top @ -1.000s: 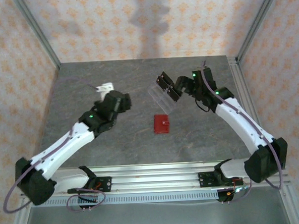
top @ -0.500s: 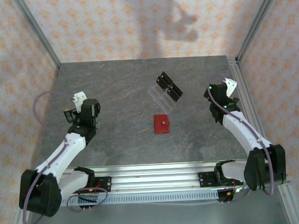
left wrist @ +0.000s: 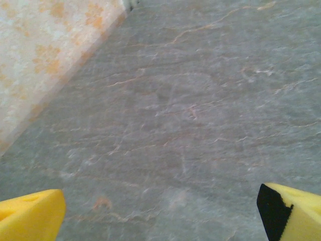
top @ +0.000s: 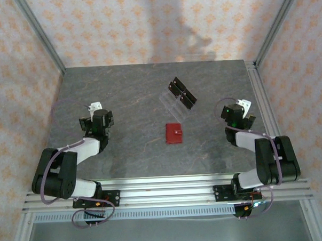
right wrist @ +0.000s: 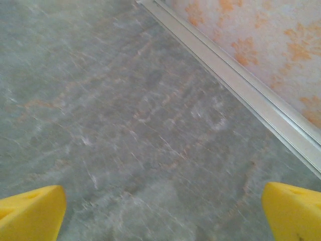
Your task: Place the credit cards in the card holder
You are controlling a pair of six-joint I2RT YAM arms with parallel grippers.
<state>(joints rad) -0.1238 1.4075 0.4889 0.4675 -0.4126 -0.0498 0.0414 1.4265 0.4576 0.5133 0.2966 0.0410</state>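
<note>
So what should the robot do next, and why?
Probably reach the right gripper toward the red wallet to open it. It lies shut in the middle of the table, and the right gripper and left gripper both sit open, empty, far from it.

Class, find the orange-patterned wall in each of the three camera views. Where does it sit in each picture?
Top external: the orange-patterned wall runs across the top and down both sides.
Left wrist: upper-left corner, meeting the table on a diagonal.
Right wrist: upper-right corner, behind a pale metal rail.
Shared landmark: the grey marbled tabletop, below the wall in all three.
</note>
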